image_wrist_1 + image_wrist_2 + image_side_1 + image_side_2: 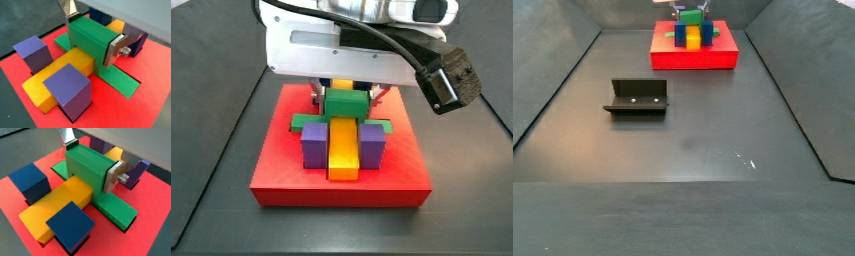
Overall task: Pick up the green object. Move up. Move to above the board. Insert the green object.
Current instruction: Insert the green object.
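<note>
**Now: green piece clamped over the red board**

Up close, the green object (92, 42) is a bright green blocky piece: a tall middle cube with a low flat wing stretching out on each side. In both wrist views the wings lie down in a recessed slot of the board (143, 195), while the raised cube stands above the yellow bar (60, 75), which it straddles crosswise.

The gripper (90, 163) is clamped on that raised cube. One silver finger (117, 48), with a bolt showing on it, presses flat against one side of the cube; the tip of the opposite finger (67, 137) meets the far side.

The board is a flat red slab with sunken slots. Along its middle runs the long yellow bar. On each side of the bar's near end stands an upright block (69, 89), purple in one wrist view and darker blue (71, 225) in the other. Further dark blocks (135, 173) sit beyond the green piece, partly hidden by the gripper.

In a side view the arm's white body (345, 40) hangs directly over the board, with the green cube (342, 102) just beneath it and the purple pair (314, 143) in front.

In a side view the board (694, 58) sits at the far end of the dark floor (714, 140), well apart from the fixture (636, 97).
</note>
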